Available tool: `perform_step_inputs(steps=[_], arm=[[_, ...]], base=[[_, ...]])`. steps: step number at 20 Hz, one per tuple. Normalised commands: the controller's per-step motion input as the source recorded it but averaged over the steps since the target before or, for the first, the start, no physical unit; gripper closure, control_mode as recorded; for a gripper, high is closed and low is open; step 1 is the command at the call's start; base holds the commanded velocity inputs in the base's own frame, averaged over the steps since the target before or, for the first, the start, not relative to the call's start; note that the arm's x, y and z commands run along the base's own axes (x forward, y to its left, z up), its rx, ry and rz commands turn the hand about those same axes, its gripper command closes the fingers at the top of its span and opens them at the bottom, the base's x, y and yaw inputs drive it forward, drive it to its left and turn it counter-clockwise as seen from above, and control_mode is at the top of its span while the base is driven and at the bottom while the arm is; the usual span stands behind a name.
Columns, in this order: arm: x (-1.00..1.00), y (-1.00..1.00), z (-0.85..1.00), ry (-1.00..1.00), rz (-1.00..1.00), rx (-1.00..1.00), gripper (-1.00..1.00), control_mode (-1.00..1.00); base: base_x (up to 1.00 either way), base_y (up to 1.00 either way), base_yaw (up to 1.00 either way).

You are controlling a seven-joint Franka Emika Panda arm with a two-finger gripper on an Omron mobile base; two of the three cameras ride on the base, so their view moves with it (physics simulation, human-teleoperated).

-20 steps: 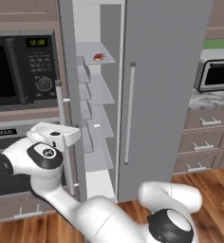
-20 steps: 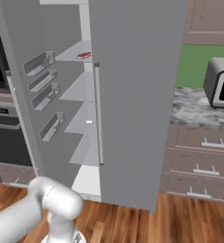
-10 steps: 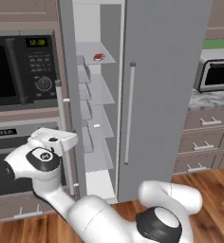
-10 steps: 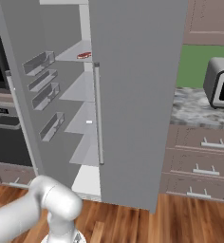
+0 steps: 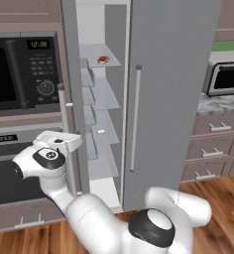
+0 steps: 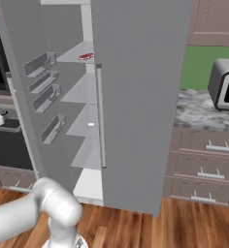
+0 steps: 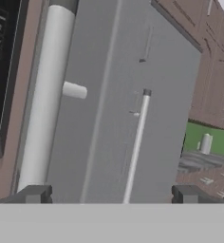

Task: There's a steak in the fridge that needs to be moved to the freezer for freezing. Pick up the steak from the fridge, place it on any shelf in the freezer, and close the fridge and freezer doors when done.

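The steak (image 5: 103, 60) already lay on an upper freezer shelf (image 5: 101, 54) and the wide fridge door (image 5: 173, 94) looked shut, so only the freezer door (image 5: 72, 94) remained, beside the empty, spread-fingered gripper (image 7: 111, 193).

The steak (image 5: 103, 60) is set on the top shelf (image 5: 100, 55) in the freezer (image 5: 103, 114), left of the shut fridge door (image 5: 168, 94).

Doors (image 5: 173, 89): matt grey, smooth. Handles (image 5: 136, 119): satin silver metal. Shelves (image 5: 106, 94): translucent pale plastic. Steak (image 5: 103, 60): red-pink, dull. Floor (image 6: 184, 223): glossy wood. Counter (image 6: 204, 109): speckled stone.
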Motion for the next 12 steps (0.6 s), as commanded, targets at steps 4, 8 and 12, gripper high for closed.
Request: perform_step_inputs(steps=[4, 8, 12], arm=[[0.30, 0.27, -0.45, -0.02, 0.01, -0.02, -1.00, -1.00], [0.29, 0.17, -0.21, -0.01, 0.03, 0.00, -1.00, -1.00], [0.37, 0.00, -0.04, 0.00, 0.00, 0.00, -1.00, -1.00]], base=[[0.00, 0.00, 0.00], [0.00, 0.00, 0.00], [0.00, 0.00, 0.00]])
